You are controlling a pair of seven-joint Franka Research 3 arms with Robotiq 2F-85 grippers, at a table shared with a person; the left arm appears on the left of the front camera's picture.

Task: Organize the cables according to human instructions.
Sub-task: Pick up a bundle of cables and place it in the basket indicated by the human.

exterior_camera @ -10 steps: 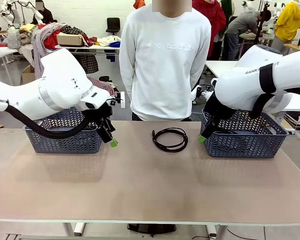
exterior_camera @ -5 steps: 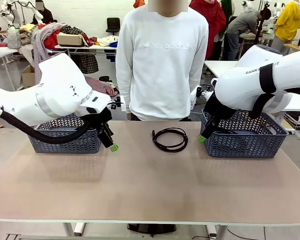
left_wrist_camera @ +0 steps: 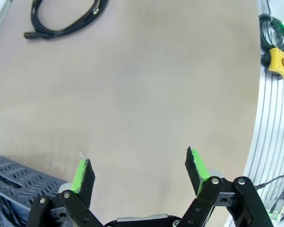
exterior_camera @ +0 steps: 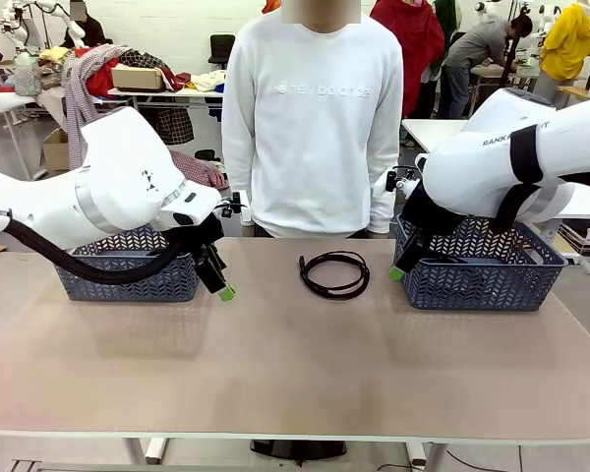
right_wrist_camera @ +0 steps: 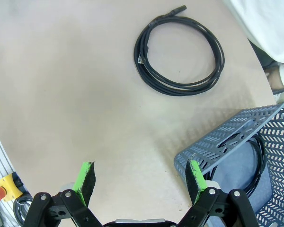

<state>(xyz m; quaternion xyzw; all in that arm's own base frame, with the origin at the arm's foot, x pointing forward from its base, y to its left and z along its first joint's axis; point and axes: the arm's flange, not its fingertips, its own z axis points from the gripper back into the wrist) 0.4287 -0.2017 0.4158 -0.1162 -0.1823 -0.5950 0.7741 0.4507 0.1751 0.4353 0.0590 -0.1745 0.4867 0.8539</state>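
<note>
One coiled black cable [exterior_camera: 334,274] lies on the table's far middle, in front of the person; it shows too as the cable [right_wrist_camera: 180,56] and at the top left as the cable [left_wrist_camera: 61,19]. My left gripper [exterior_camera: 219,285] hangs open beside the left basket [exterior_camera: 128,270], its fingers [left_wrist_camera: 83,172] wide apart over bare table. My right gripper [exterior_camera: 401,267] is open at the near left corner of the right basket [exterior_camera: 487,270]. Another cable [right_wrist_camera: 255,161] lies inside that basket [right_wrist_camera: 227,137]. A black cord [left_wrist_camera: 0,208] shows in the left basket's corner.
The person stands at the far edge, hands [exterior_camera: 385,211] down at the sides. The tan table [exterior_camera: 295,364] has wide free room in front of both baskets. A yellow stop button [left_wrist_camera: 278,61] sits past the table's edge.
My left arm has swung a little right and forward, away from the left basket. The person has shifted slightly left. The right arm and the cable have not moved.
</note>
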